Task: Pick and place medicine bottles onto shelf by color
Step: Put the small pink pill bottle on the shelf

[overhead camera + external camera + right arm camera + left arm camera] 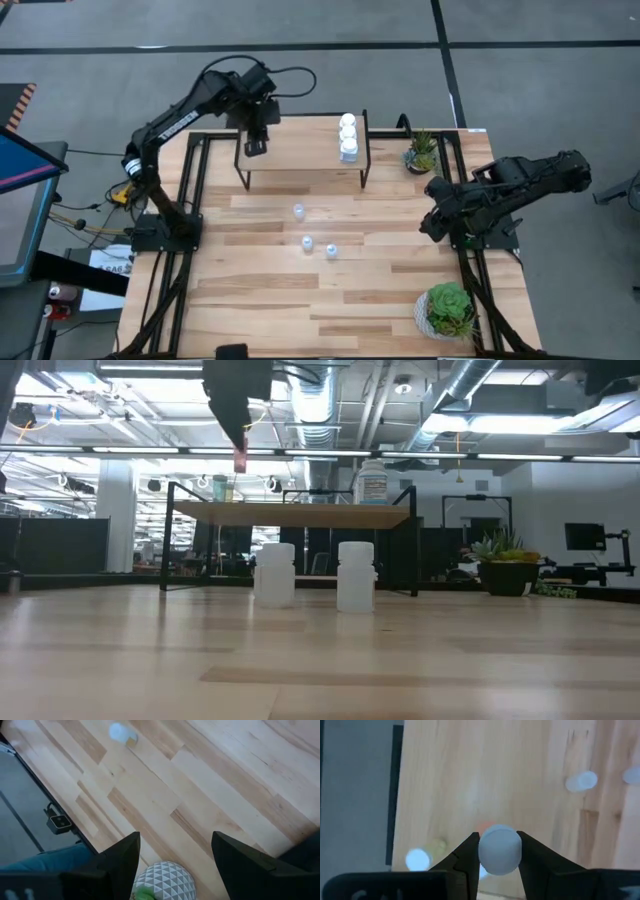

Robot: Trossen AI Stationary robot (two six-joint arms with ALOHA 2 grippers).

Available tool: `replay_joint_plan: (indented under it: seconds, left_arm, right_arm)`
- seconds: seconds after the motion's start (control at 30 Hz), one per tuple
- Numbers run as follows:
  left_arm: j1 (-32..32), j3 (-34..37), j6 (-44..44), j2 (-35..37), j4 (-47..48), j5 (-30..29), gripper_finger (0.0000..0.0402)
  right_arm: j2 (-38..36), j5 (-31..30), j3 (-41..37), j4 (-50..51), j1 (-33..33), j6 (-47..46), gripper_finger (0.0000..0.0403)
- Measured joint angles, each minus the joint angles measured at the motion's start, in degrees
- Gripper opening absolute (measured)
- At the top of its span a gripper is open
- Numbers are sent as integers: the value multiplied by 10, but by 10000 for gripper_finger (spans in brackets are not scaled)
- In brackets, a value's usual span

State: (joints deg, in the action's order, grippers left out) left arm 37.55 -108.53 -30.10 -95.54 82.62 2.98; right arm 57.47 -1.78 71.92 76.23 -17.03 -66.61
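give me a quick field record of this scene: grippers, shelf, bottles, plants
left gripper: shut on a white-capped bottle with a red body, above the shelf's left end
right gripper: open, empty, at the table's right edge
shelf: white bottles in a row at its right end
table: three small bottles loose
potted plants: two, right side
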Motion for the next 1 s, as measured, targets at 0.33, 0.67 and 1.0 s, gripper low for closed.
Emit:
replay_joint_plan:
  seconds: [0.33,0.67,1.0]
  left_arm:
    - [31,0,-40,-55,-18,17,88]
    - [70,5,-55,-58,-13,34,88]
    - [69,34,-57,-59,-38,38,88]
  right_arm:
    - [0,0,0,0,7,0,270]
    - [0,0,0,0,7,-9,270]
    - [0,0,0,0,7,-9,270]
